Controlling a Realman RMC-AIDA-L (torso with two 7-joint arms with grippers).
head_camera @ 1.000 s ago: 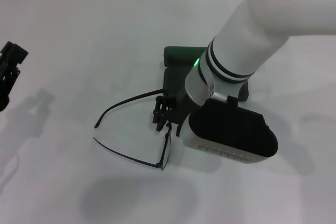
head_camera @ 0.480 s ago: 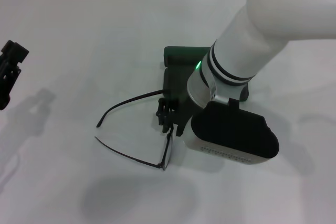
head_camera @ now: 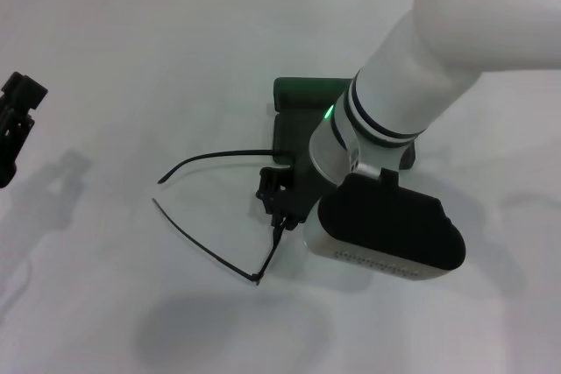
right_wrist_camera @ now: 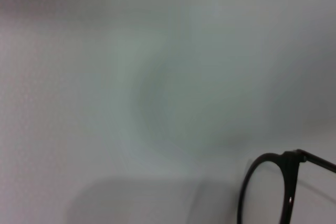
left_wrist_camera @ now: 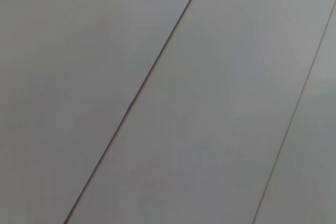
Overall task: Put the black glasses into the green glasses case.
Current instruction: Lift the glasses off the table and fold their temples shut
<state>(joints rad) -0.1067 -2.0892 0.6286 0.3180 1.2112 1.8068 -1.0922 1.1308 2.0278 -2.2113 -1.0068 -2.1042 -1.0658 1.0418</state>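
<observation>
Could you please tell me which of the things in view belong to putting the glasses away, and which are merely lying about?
Part of the job:
- black glasses, temples spread, on the table
- green case, mostly hidden behind the right arm
- right tool, down at the glasses' front

Not part of it:
- left tool, parked at the table's left edge
- white table

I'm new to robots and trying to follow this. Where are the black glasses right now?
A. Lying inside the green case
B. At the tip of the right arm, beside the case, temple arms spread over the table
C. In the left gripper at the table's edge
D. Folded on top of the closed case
B: the black glasses are at the right gripper, beside the green glasses case, temples spread over the table.
</observation>
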